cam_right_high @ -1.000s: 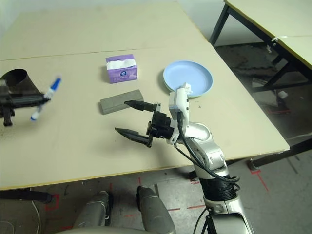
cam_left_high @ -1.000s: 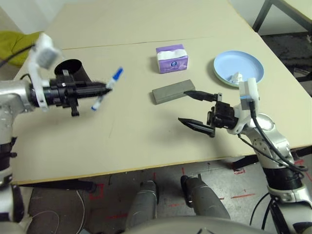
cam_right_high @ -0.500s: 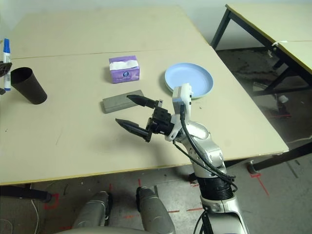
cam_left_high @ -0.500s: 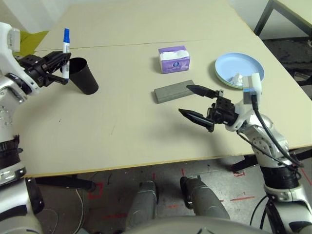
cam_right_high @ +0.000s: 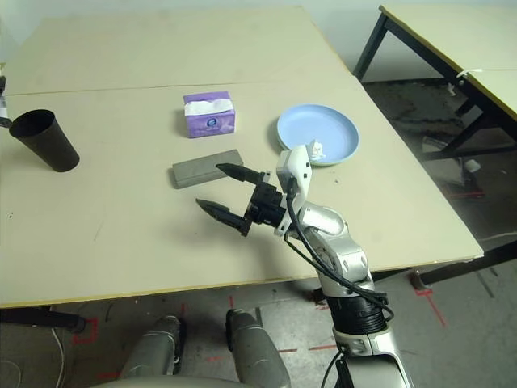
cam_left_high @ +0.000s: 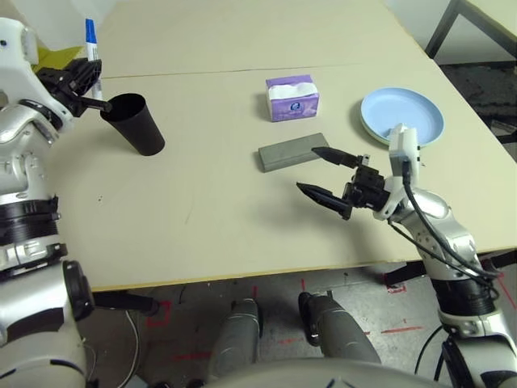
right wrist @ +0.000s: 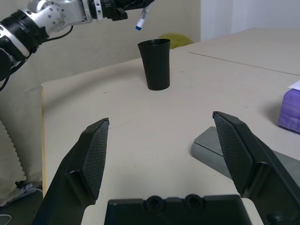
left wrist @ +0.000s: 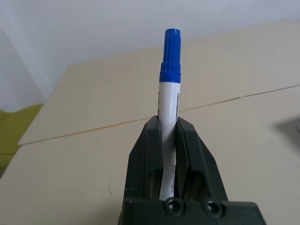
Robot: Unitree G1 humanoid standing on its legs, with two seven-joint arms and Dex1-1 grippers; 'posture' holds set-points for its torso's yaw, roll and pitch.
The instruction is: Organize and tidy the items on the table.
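above the black cup (cam_left_high: pixel 133 123), white marker (left wrist: pixel 168 101) with blue cap

Non-task surroundings: a second table (cam_right_high: pixel 452 32) with dark metal legs stands off the right side of the work surface, well apart from it, light beige top. Dark mottled floor (cam_right_high: pixel 404 89) lies between the two. Red tape marks (cam_left_high: pixel 161 314) sit on the floor under the near edge. Yellow-green object (cam_left_high: pixel 60 58) at far left; identity unclear. Pale wall (left wrist: pixel 117 23) behind.
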